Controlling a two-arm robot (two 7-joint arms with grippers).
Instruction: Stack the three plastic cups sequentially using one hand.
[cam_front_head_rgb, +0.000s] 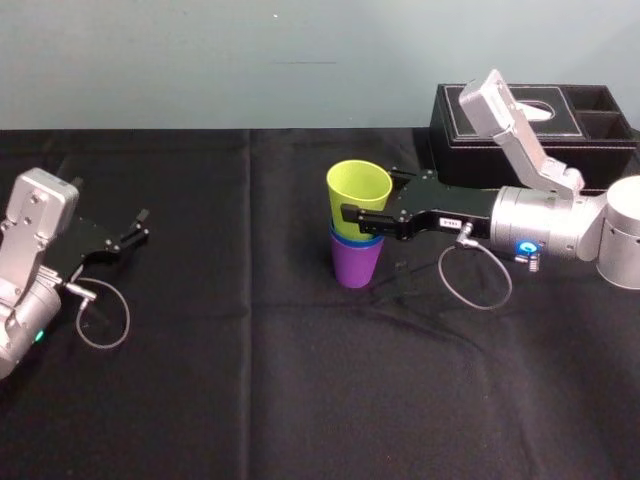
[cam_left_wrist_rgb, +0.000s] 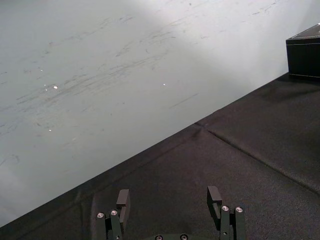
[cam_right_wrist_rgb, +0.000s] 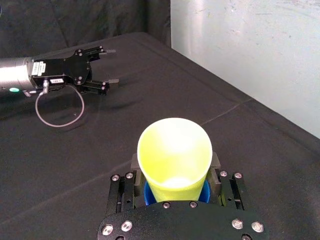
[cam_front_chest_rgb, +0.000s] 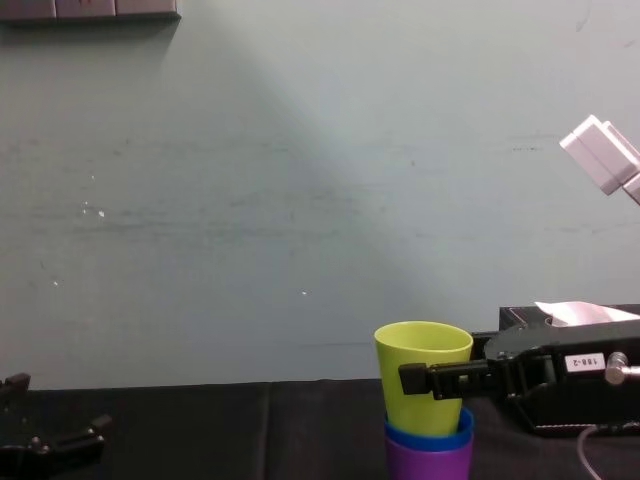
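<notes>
Fingers of my right gripper (cam_front_head_rgb: 365, 205) clamp the yellow-green cup (cam_front_head_rgb: 358, 190), nested in the blue cup (cam_front_head_rgb: 355, 240) inside the purple cup (cam_front_head_rgb: 356, 265), just right of centre on the table (cam_front_head_rgb: 250, 380). My left gripper (cam_front_head_rgb: 140, 225) rests at the left, fingers spread apart.

Under the right gripper (cam_front_head_rgb: 367, 197), the blue cup (cam_front_chest_rgb: 428, 437) shows just its rim, the rest hidden inside the purple cup (cam_front_chest_rgb: 428, 463), whose base the chest view's edge cuts off; the gripper's far finger tip hides behind the yellow-green cup (cam_front_head_rgb: 358, 190)

Purple cup (cam_front_head_rgb: 355, 268), blue cup (cam_front_head_rgb: 343, 238), yellow-green cup (cam_front_head_rgb: 358, 195)
</notes>
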